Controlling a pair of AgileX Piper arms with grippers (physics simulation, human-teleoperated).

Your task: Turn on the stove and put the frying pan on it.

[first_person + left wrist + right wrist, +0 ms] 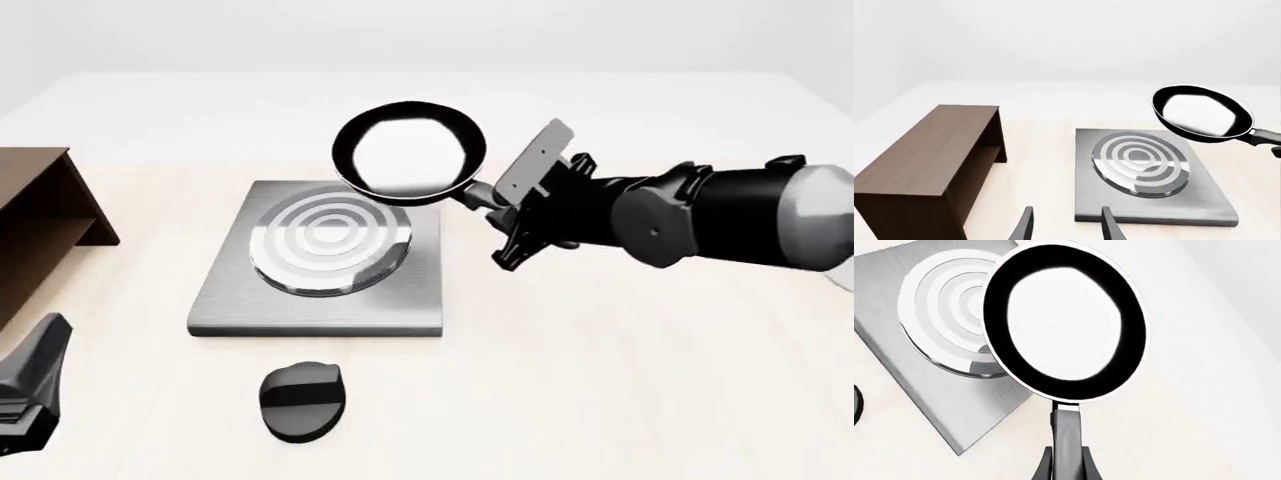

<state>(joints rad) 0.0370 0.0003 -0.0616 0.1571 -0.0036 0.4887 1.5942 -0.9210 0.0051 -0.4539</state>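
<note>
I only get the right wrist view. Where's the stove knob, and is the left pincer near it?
Observer: The black knob lies on the table in front of the stove, on the arms' side.
Operator: And the left pincer?
Observer: The left pincer is open and empty, off to the knob's left, not touching it.
Operator: Is the pan down?
Observer: No, the frying pan hangs tilted in the air over the stove's far right corner.
</note>
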